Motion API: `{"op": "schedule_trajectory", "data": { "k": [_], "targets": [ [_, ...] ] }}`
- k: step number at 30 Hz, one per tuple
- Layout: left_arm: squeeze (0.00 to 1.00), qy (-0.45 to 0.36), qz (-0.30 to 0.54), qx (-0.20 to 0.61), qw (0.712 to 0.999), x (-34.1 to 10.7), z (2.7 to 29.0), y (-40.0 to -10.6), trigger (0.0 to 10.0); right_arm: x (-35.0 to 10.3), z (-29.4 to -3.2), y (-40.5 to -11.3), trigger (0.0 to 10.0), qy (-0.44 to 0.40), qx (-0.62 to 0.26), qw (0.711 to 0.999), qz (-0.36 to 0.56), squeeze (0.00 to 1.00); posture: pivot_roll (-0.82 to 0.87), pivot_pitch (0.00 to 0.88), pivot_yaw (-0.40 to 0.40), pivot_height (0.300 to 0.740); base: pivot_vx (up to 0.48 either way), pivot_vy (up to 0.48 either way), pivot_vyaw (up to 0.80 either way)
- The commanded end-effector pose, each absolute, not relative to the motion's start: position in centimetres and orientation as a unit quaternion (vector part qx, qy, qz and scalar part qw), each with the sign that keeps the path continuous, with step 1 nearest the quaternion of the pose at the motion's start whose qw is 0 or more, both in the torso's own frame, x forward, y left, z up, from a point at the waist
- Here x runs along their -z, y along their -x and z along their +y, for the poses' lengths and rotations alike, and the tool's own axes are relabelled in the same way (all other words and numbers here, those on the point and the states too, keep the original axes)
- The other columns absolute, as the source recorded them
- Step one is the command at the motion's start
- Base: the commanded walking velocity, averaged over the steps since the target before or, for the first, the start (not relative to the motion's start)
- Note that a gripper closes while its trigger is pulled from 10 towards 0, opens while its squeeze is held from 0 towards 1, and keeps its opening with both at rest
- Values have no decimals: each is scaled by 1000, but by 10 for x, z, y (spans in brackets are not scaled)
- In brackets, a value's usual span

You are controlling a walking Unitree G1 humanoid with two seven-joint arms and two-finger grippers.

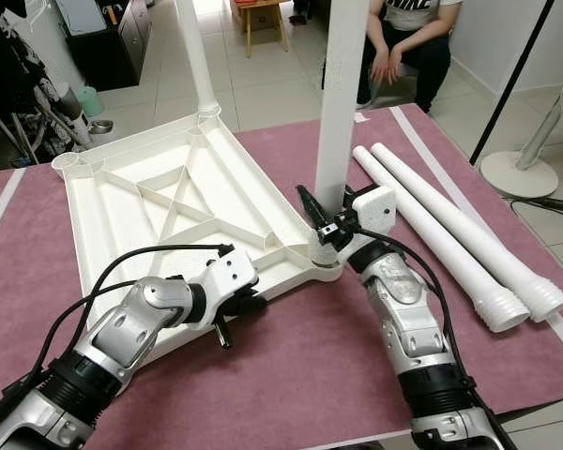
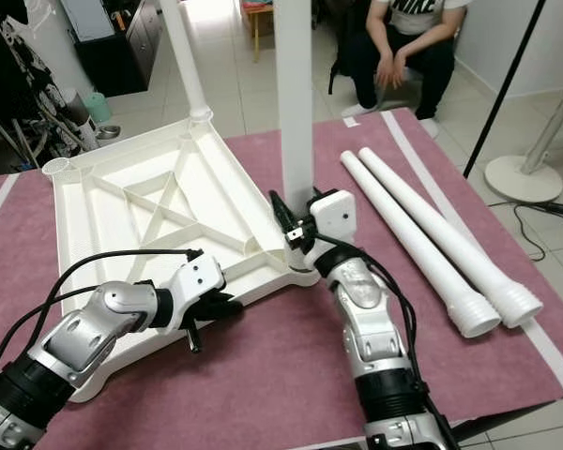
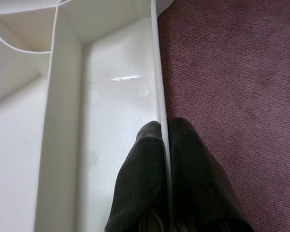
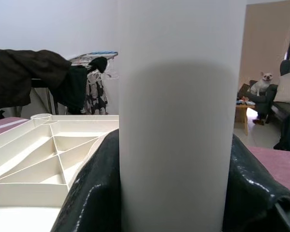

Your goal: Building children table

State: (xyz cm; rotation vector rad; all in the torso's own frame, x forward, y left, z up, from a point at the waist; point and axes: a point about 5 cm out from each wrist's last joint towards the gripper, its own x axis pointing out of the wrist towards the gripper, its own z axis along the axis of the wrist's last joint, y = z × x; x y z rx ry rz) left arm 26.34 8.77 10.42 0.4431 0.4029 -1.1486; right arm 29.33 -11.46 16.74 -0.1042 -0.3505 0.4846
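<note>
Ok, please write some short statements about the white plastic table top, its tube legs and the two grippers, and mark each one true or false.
1. The right gripper is shut around an upright white tube leg at the near corner of the upside-down white plastic table top. True.
2. The left gripper is open above the purple carpet. False: it pinches the table top's thin edge wall.
3. Two loose white tube legs lie on the carpet on the robot's right. True.
4. All four legs are mounted. False: two stand, two lie loose.
</note>
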Motion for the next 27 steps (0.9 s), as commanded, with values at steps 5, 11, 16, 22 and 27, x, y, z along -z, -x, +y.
{"op": "schedule_trajectory", "data": {
  "k": [5,11,16,22,27],
  "targets": [
    [0,-224,214,501,809,-96,101,-267,10000,-146,-106,-283,10000,34,-267,954,-131,0,3,0,163,740,0,0,0],
    [0,-224,214,499,809,-96,101,-268,10000,-140,-116,-269,10000,42,-251,959,-121,0,-8,0,164,740,0,0,0],
    [0,-224,213,503,807,-97,99,-269,10000,-130,-131,-269,10000,54,-222,968,-106,0,-18,0,179,740,0,0,0],
    [0,-226,213,509,803,-98,99,-270,10000,-134,-132,-283,10000,58,-217,968,-112,0,-20,0,192,740,0,0,0],
    [0,-228,213,511,801,-98,99,-269,10000,-141,-128,-292,10000,61,-223,965,-121,0,-15,0,193,740,0,0,0]
  ]
}}
